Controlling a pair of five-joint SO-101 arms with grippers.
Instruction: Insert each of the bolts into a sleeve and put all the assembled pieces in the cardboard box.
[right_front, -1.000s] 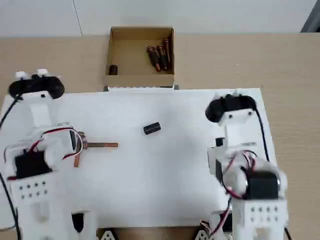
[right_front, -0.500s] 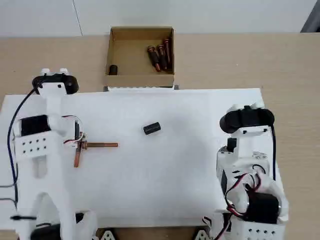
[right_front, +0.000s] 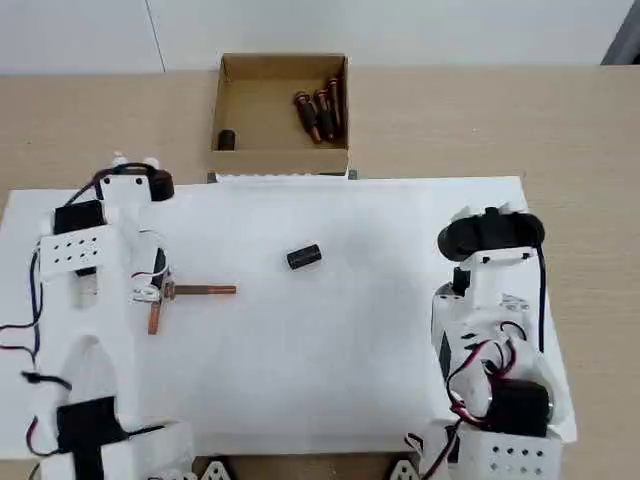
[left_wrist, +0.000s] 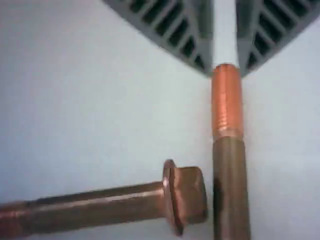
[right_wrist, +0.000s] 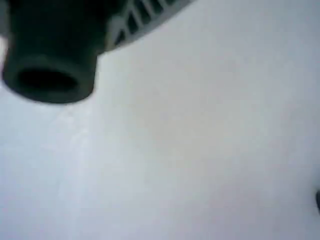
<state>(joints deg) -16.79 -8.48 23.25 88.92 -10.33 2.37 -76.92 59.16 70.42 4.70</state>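
Two copper bolts lie on the white mat (right_front: 330, 350), one across (right_front: 203, 290) and one lengthwise (right_front: 154, 318). My left gripper (right_front: 157, 293) sits over their meeting point. In the left wrist view its grey fingers (left_wrist: 175, 30) stand a narrow gap apart, lined up with the threaded tip of the lengthwise bolt (left_wrist: 227, 150). The other bolt's head (left_wrist: 185, 195) lies against that shaft. A loose black sleeve (right_front: 304, 257) lies mid-mat. My right gripper (right_wrist: 65, 45) holds another black sleeve (right_wrist: 50, 70) above the mat at the right side, open end towards the camera.
The cardboard box (right_front: 283, 148) stands beyond the mat's far edge. It holds several assembled bolt pieces (right_front: 320, 112) at its right and a black sleeve (right_front: 227, 140) in its near left corner. Bare wooden table (right_front: 580, 150) surrounds the mat.
The left arm has swung forward and lowered over the two bolts. The right arm drew back towards the near edge, then shifted slightly. The bolts and the loose sleeve have not moved.
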